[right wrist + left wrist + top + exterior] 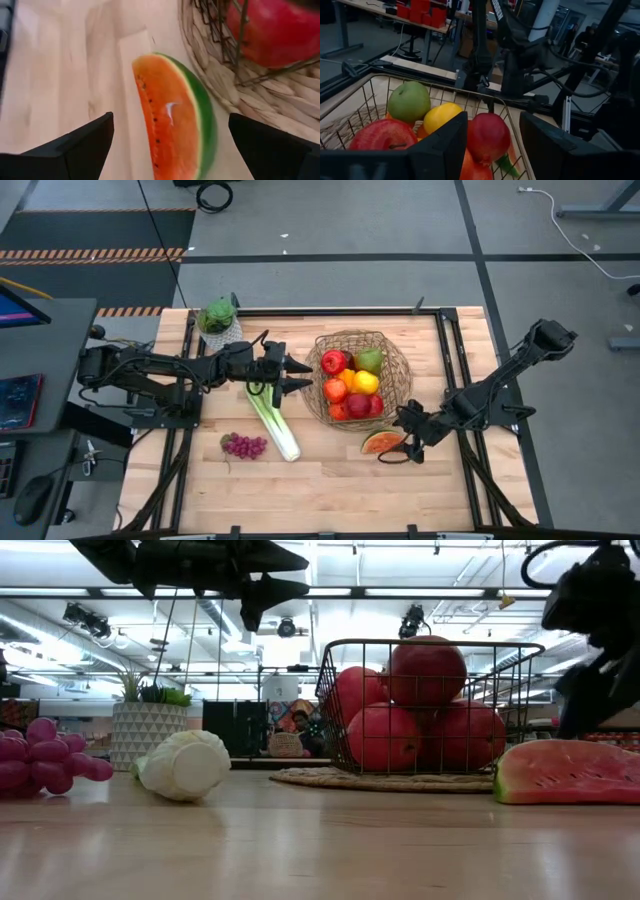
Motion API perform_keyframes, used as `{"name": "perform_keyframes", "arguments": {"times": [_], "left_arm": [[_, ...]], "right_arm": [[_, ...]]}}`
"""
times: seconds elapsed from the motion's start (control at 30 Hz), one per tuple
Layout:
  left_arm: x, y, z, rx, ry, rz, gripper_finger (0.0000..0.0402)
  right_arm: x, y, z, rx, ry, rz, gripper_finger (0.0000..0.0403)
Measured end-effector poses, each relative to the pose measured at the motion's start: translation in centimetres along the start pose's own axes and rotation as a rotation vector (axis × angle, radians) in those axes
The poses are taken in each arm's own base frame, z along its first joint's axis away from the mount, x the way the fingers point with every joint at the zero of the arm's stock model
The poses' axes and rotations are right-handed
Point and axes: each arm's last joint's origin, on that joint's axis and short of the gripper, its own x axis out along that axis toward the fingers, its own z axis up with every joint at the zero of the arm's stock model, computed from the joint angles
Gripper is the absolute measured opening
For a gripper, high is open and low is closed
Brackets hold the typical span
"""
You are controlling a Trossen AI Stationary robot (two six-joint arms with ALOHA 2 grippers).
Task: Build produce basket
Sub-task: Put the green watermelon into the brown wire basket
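Right now the right pincer (404, 442) stands with its fingers spread wide and empty, set to either side of the orange-fleshed, green-rinded watermelon slice (172, 117), which lies on the pale wooden tabletop (330, 490) just beside the basket's woven base. The left pincer (292, 376) hangs above the tabletop by the basket's left rim, its fingers partly apart and holding nothing, pointed toward the fruit.

The round tan-brown open-weave wire basket (398, 378) sits near the middle of the tabletop. Inside it lie several red apples (334, 362), a green pear (369, 360), a yellow lemon (365, 382) and orange-coloured fruit (335, 390), piled close together and filling most of the bowl.

By the look of it the task is well past halfway: most of the produce is already in the basket. Three pieces remain outside it: the watermelon slice, the long green-and-white celery (274, 423) lying below the left pincer, and the bunch of purple grapes (243, 445) just beside the celery's lower end. A small green plant in a white pot (217, 317) stands at the far left corner, well apart.
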Motion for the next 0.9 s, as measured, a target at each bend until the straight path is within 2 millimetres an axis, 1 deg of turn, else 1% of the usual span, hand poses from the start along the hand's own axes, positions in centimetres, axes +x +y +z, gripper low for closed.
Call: {"name": "perform_keyframes", "arguments": {"times": [0.17, 0.3, 0.57, 0.9], "left_arm": [[0.0, 0.0, 0.0, 0.002, -0.001, 0.000, 0.0184], [0.0, 0.0, 0.0, 0.004, -0.001, 0.001, 0.0183], [0.0, 0.0, 0.0, 0.004, -0.001, 0.001, 0.0181], [0.0, 0.0, 0.0, 0.004, -0.001, 0.001, 0.0178]], "right_arm": [[0.9, -0.6, -1.1, 0.054, -0.061, 0.078, 0.0398], [1.2, -0.9, -1.7, 0.067, -0.052, 0.132, 0.0398], [1.2, -0.6, -1.6, 0.094, -0.061, 0.190, 0.0398], [1.1, -0.5, -1.7, 0.248, -0.064, 0.181, 0.0398]]}}
